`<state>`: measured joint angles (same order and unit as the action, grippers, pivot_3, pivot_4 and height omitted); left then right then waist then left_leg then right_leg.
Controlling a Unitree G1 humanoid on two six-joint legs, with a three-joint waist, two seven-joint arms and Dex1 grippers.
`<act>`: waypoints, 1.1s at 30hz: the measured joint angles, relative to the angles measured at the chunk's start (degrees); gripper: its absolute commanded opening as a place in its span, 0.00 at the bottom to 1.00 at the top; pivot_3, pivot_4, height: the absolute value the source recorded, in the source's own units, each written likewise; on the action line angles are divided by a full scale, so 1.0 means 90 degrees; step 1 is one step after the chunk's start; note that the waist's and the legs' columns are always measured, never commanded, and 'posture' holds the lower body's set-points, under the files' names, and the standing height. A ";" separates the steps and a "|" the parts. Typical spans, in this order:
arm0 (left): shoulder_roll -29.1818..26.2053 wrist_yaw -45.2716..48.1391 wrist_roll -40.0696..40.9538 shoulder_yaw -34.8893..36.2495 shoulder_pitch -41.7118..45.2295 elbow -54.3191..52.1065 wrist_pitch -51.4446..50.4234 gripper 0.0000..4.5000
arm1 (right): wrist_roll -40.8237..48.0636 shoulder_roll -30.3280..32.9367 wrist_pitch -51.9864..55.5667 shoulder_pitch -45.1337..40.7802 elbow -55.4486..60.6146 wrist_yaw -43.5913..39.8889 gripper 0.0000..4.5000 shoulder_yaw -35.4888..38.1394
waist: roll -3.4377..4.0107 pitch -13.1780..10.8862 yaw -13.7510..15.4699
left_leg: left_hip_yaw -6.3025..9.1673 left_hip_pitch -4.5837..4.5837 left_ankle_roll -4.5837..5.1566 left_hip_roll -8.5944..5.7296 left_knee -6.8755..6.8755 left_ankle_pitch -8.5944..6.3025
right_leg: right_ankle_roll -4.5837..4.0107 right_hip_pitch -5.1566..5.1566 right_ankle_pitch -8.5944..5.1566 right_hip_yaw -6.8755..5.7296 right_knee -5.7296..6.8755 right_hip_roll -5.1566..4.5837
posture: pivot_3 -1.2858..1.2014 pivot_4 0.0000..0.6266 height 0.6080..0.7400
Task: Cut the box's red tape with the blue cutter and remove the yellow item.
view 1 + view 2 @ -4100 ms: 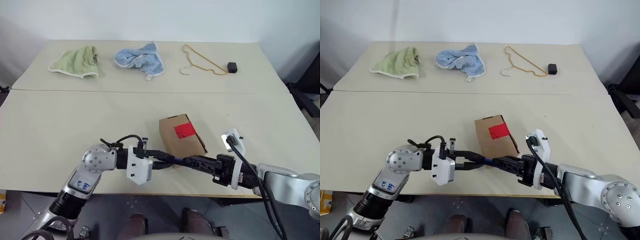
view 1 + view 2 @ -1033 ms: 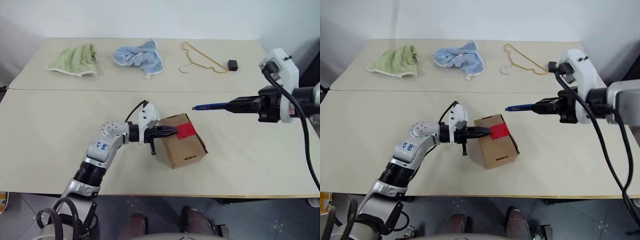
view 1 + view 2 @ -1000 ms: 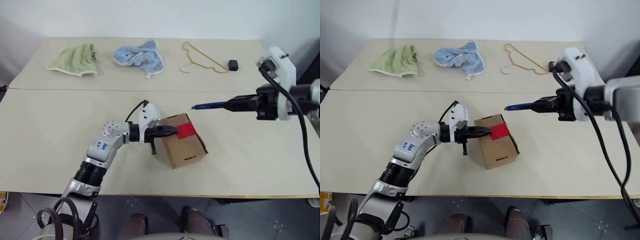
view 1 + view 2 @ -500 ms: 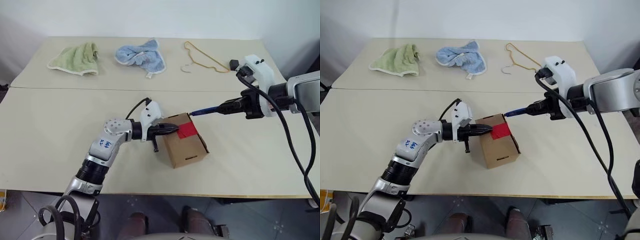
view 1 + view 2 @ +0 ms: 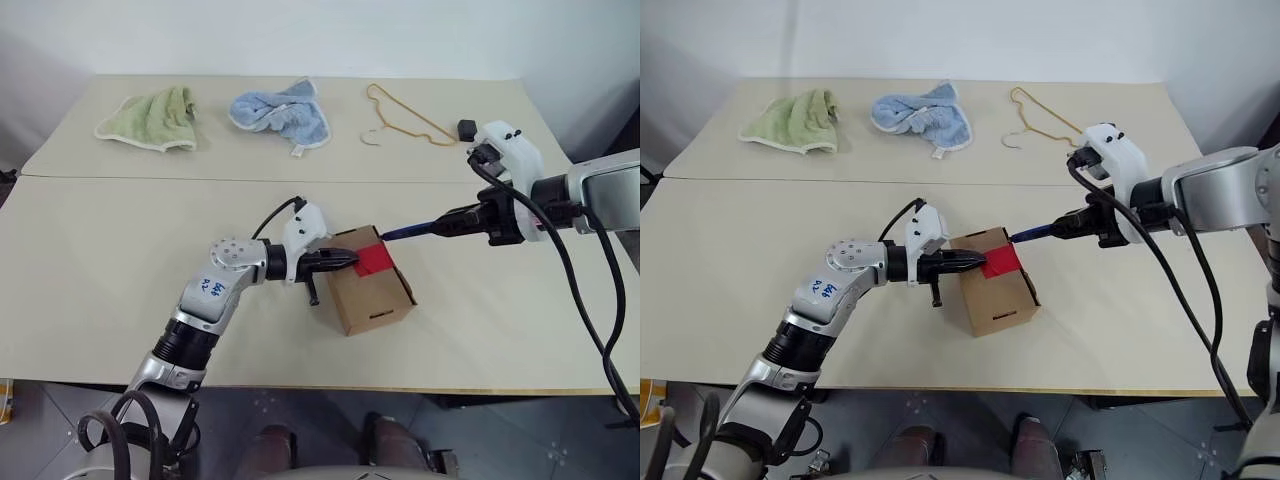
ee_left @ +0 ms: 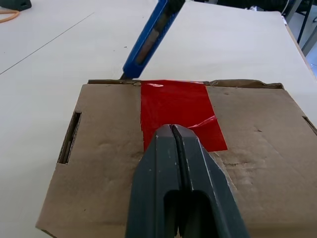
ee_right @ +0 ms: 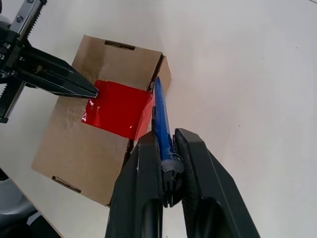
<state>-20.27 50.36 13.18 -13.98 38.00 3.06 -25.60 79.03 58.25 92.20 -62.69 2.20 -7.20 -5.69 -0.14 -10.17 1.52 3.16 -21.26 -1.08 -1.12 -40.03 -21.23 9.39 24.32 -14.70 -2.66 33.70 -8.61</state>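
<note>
We are pinning the box (image 5: 366, 282) on the table (image 5: 100, 250) with our clenched left gripper (image 6: 174, 130) pressing the red tape (image 6: 176, 111), while our right gripper (image 7: 167, 144) is clamping the blue cutter (image 7: 162, 124), pointing lengthwise at the box's right top edge.

The only writing is a short blue handwritten mark on the left forearm's (image 5: 214, 288) silver casing, too small to read. The box (image 5: 375, 293) carries no legible print.
</note>
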 measured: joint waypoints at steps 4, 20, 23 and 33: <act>0.0003 -0.0001 0.0001 0.0000 -0.0002 -0.0003 -0.0004 0.00 | -0.0187 -0.0080 0.0000 -0.0009 -0.0001 -0.0089 0.03 0.0151 | 0.0000 0.0000 0.0000 | 0.0000 0.0000 0.0000 0.0000 0.0000 0.0000 | 0.0000 0.0000 0.0000 0.0000 0.0001 0.0000 | 0.52 0.24 1.00; 0.0007 -0.0002 0.0001 0.0004 -0.0009 0.0003 -0.0004 0.00 | -0.0734 -0.0241 0.0000 -0.0129 0.0013 -0.0520 0.03 0.0180 | 0.0002 0.0001 -0.0003 | -0.0002 0.0003 0.0000 -0.0001 -0.0001 0.0000 | 0.0000 0.0000 0.0000 0.0003 0.0005 0.0000 | 0.52 0.24 1.00; 0.0006 -0.0001 0.0001 0.0004 -0.0013 0.0001 -0.0004 0.00 | -0.0654 -0.0240 0.0000 0.0034 0.0108 -0.0501 0.03 0.0241 | 0.0002 0.0001 -0.0002 | -0.0002 0.0004 0.0000 -0.0001 -0.0002 0.0000 | 0.0000 0.0000 0.0000 0.0003 0.0006 0.0000 | 0.52 0.24 1.00; -0.0013 0.0002 0.0002 0.0004 -0.0025 -0.0013 -0.0004 0.00 | -0.0284 -0.0238 -0.0003 0.0396 0.0329 -0.0203 0.03 0.0502 | 0.0002 0.0002 -0.0009 | -0.0002 0.0007 0.0000 -0.0001 -0.0002 0.0000 | 0.0000 0.0000 0.0000 0.0004 0.0007 0.0000 | 0.52 0.24 1.00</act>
<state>-20.38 50.38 13.19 -13.94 37.78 2.94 -25.64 76.47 56.10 92.18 -59.12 5.16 -9.02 -1.17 -0.12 -10.16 1.44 3.13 -21.20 -1.09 -1.13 -40.05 -21.23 9.39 24.32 -14.70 -2.63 33.76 -8.61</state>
